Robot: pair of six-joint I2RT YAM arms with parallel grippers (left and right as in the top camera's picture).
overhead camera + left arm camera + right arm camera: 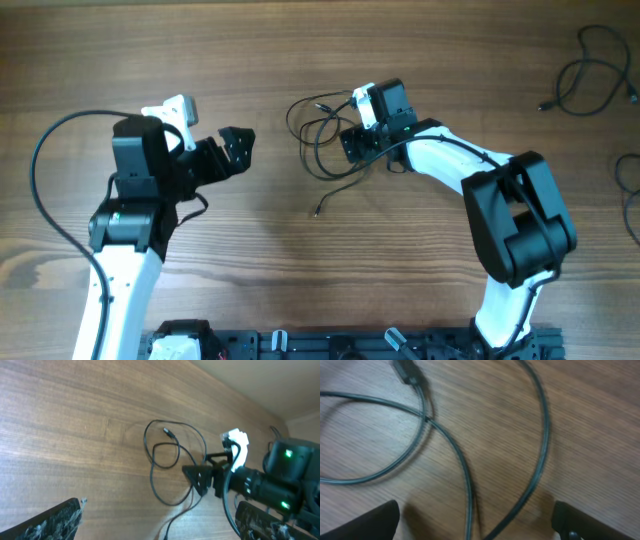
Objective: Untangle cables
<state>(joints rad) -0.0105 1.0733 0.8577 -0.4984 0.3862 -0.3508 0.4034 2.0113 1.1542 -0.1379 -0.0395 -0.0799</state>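
A tangle of thin black cables lies in loops at the table's middle, with one loose plug end trailing toward the front. My right gripper hangs low over the tangle's right side. In the right wrist view it is open, with two cable strands running on the wood between its fingers and a plug at the top. My left gripper is open, left of the tangle and apart from it. The left wrist view shows the loops ahead of its wide-apart fingers.
More black cables lie at the far right, one bundle at the back and another at the right edge. The right arm's white and black links cross the right half of the table. A black rail runs along the front edge.
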